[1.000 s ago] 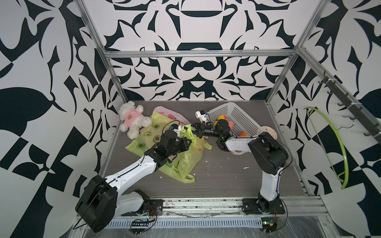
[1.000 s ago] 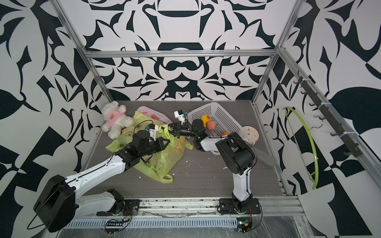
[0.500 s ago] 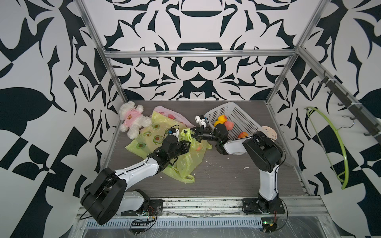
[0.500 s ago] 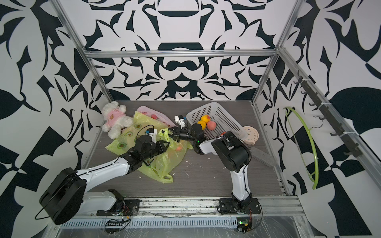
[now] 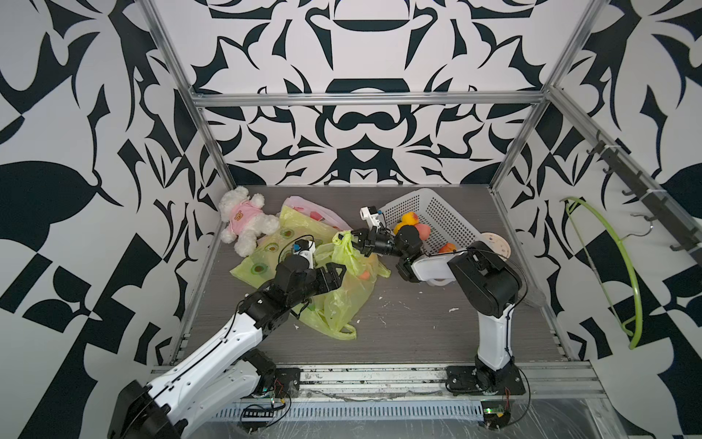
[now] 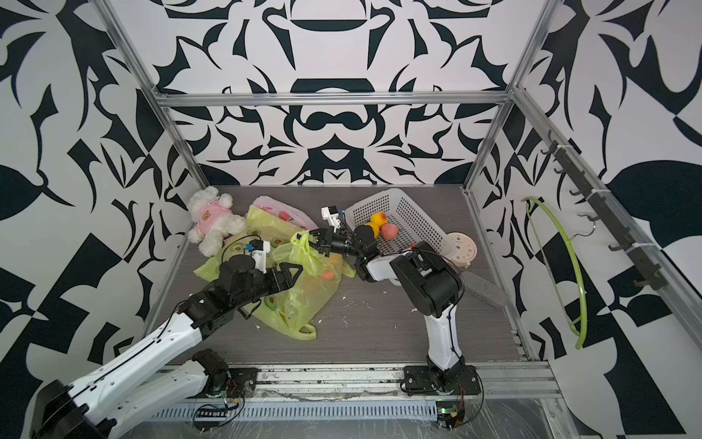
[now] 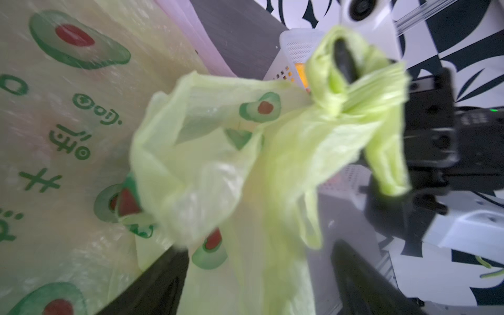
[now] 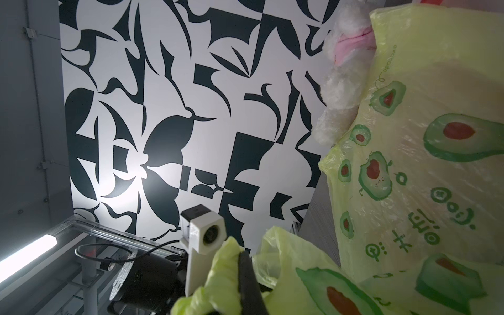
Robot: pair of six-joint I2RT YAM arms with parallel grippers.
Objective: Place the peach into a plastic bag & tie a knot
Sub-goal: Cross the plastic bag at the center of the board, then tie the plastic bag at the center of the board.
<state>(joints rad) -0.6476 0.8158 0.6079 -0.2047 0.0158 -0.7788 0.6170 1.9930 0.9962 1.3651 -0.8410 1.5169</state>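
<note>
We are holding the avocado-print plastic bag (image 5: 343, 296) by its twisted handles (image 5: 341, 243). The right gripper (image 5: 356, 244) is pinching them shut, and the peach (image 5: 364, 274) is showing through the film, low inside. The bag is likely handling light, limp and slippery, so the bunched neck is offering the surest grip. The left gripper (image 5: 336, 279), clamped a second ago, is now standing wide open just beside the bag.

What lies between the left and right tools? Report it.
The bunched neck of the plastic bag, in the left wrist view; the right tool is shut on it, the left tool open.
</note>
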